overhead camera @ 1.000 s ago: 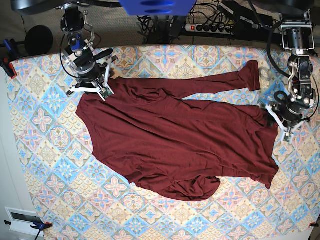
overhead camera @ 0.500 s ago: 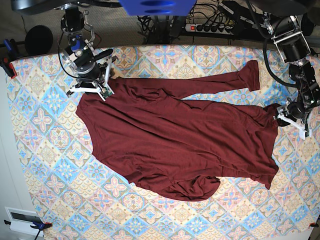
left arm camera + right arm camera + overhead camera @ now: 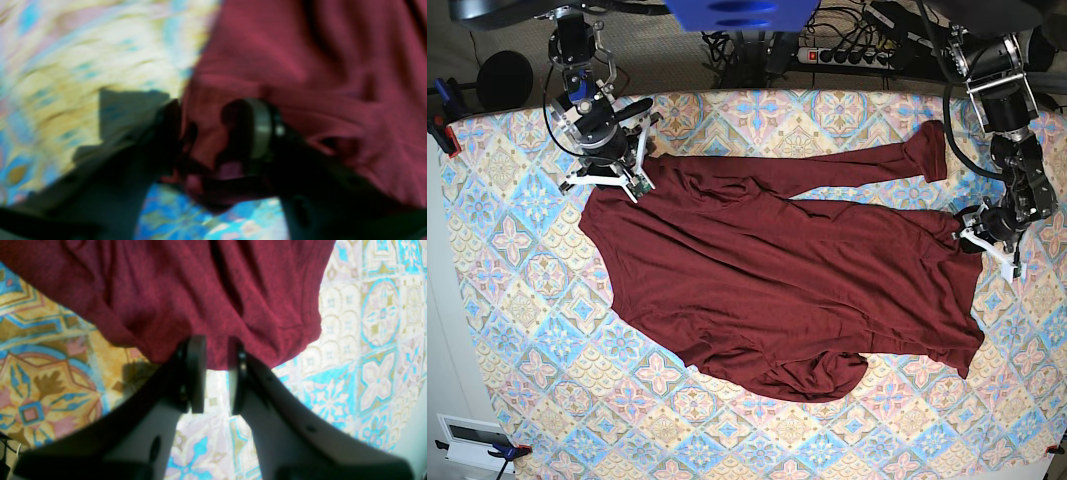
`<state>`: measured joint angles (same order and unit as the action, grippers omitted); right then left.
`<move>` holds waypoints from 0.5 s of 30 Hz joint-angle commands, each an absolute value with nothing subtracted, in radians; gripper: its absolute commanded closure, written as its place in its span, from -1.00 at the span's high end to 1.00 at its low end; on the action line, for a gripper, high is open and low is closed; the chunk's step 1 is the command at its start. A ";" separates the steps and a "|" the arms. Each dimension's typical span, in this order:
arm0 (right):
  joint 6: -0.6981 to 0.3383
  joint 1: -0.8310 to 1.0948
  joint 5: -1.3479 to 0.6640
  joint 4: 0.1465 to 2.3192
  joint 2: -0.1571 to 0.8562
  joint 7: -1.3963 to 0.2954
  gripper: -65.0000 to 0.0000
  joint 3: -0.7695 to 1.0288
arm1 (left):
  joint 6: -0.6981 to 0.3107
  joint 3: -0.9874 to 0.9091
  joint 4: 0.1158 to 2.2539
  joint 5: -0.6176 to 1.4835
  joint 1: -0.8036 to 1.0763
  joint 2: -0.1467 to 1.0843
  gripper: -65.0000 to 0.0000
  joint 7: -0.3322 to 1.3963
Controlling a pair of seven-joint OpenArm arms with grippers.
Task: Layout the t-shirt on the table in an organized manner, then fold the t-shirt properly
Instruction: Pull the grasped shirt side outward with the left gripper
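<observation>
Maroon knit of the t-shirt [image 3: 777,290] sprawls rumpled across the table [image 3: 517,300], one sleeve stretching toward 1 o'clock. At 10 o'clock the right claw [image 3: 216,373] is nearly closed, hovering over the shirt's edge. At 3 o'clock the left claw [image 3: 213,140] is closing on bunched fabric, though heavy blur smears that wrist view and hides the pads.

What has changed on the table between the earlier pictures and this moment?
The left tool swung out toward the table edge, then came back a little toward the t-shirt; its arm now reaches from higher up. It is closing on the shirt's edge. The right tool, at the shirt's other end, did not move, and the shirt lies nearly as before.
</observation>
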<state>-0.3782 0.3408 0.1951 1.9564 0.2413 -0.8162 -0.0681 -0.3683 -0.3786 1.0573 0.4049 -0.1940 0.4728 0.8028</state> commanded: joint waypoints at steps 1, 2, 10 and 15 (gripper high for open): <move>-0.372 0.337 0.196 1.975 0.249 -0.802 -0.67 -0.061 | -0.386 -0.381 1.072 0.414 -0.206 0.498 -0.52 0.797; -0.372 0.337 0.196 1.975 0.249 -0.802 -0.67 -0.059 | -0.407 -0.381 1.072 0.414 -0.206 0.499 -0.65 0.799; -0.372 0.337 0.196 1.975 0.249 -0.802 -0.67 -0.059 | -0.427 -0.381 1.073 0.412 -0.203 0.547 -0.99 0.797; -0.372 0.332 0.196 1.974 0.249 -0.802 -0.67 -0.064 | -0.427 -0.380 1.150 0.414 -0.130 0.587 -0.99 0.785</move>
<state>-0.3779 0.3378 0.1951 1.9564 0.2409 -0.8162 -0.0654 -0.4206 -0.3744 1.1336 0.3981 -0.1078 0.5632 0.8070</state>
